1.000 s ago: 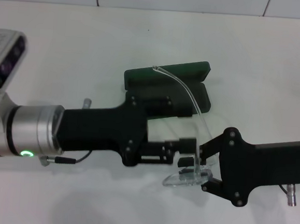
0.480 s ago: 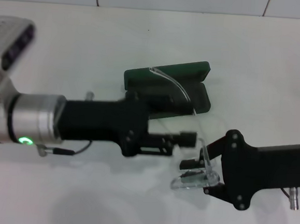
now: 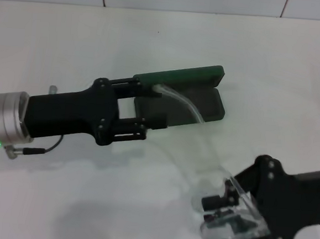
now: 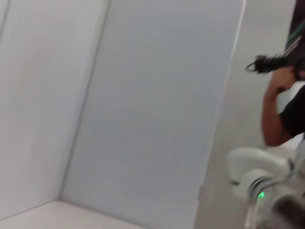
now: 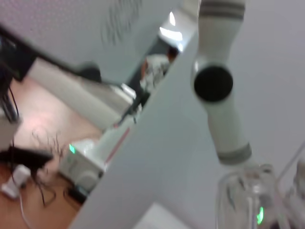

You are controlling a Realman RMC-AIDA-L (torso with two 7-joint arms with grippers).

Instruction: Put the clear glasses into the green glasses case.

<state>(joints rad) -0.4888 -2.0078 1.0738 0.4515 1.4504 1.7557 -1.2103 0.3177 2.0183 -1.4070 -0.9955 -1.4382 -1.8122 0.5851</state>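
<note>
In the head view the left gripper (image 3: 149, 114) reaches in from the left over the white table (image 3: 276, 56), its two fingers spread apart, the far one along the raised lid of the green glasses case (image 3: 203, 95) and the near one over the case's near-left corner. The case lies open near the middle of the table, its lid tipped up along the far edge. From the case's left end one thin arm of the clear glasses (image 3: 235, 225) curves out and runs toward the lower right, where the lenses sit at the right gripper (image 3: 222, 210). That gripper seems closed on the front of the frame, though the clear plastic makes the contact hard to judge. The left wrist view shows none of this, only pale wall panels and a person at the edge. The right wrist view shows something clear and glassy, probably the glasses, below a white robot arm (image 5: 217, 81).
</note>
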